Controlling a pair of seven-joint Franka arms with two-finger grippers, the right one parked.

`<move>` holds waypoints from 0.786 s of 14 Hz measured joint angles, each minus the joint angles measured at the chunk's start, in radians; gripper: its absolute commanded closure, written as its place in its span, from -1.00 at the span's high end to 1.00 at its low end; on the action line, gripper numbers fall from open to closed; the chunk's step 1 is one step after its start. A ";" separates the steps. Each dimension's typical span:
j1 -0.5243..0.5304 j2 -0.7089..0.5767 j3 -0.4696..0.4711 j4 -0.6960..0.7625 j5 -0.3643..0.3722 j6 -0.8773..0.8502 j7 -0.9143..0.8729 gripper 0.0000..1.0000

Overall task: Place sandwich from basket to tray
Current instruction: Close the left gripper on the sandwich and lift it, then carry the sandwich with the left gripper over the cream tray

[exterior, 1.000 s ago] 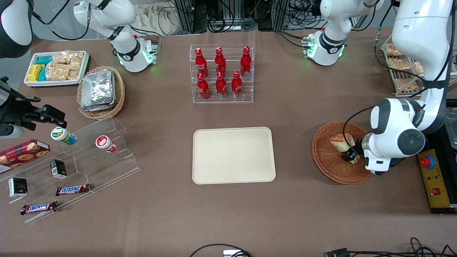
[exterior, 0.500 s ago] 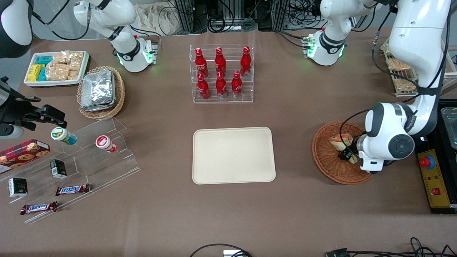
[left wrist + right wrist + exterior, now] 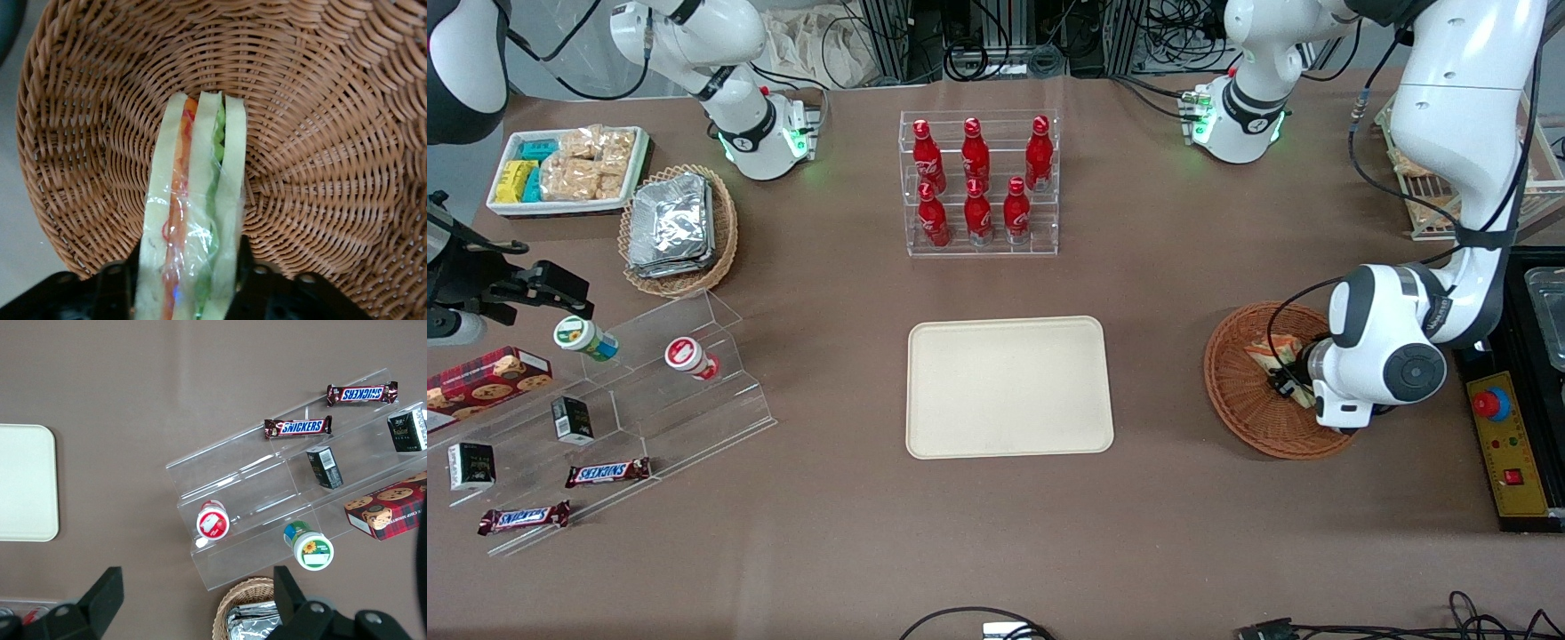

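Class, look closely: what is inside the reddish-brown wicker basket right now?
One wrapped sandwich is in the basket, with the gripper shut on its sides. The wrist view shows only bare weave around it. In the front view the arm covers part of the basket, so that part stays unseen.

We see a broad table covered in matte brown, evenly lit with only soft shadows. Along its edge farthest from the front camera we see dark equipment racks with tangled black cables and a crumpled pale cloth. More black cables curl at the nearest edge.
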 measured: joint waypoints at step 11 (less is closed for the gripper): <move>-0.009 -0.048 -0.131 0.263 -0.002 -0.214 0.003 -1.00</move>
